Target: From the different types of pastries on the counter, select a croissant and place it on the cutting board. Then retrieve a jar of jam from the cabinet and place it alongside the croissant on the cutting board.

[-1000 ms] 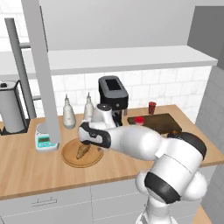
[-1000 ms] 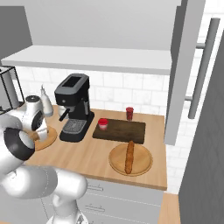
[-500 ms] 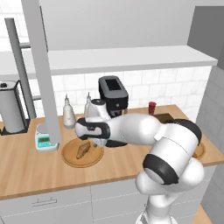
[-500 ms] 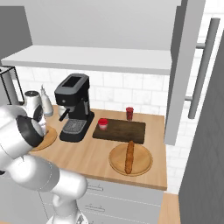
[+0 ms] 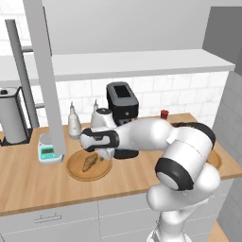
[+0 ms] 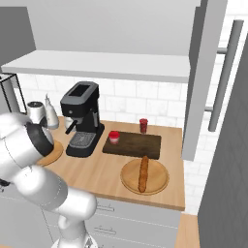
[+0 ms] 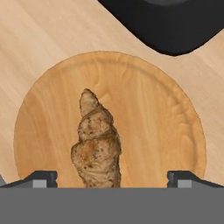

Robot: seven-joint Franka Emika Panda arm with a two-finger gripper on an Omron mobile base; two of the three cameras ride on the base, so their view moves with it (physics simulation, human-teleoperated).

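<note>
Gripper [image 7: 112,179] is wide open, holding nothing, hanging right over the croissant [image 7: 96,142], which sits between its fingertips on the round plate [image 7: 166,118].

The white arm is rising from the lower right of the left base view, bending at its dark-banded elbow and reaching leftward across the scene, with the forearm lying roughly level. At its end the hand [image 5: 100,154] is pointing downward, held low. In the hand view its two dark fingertips [image 7: 42,178] are standing wide apart at the bottom edge, with nothing clamped between them.
</note>
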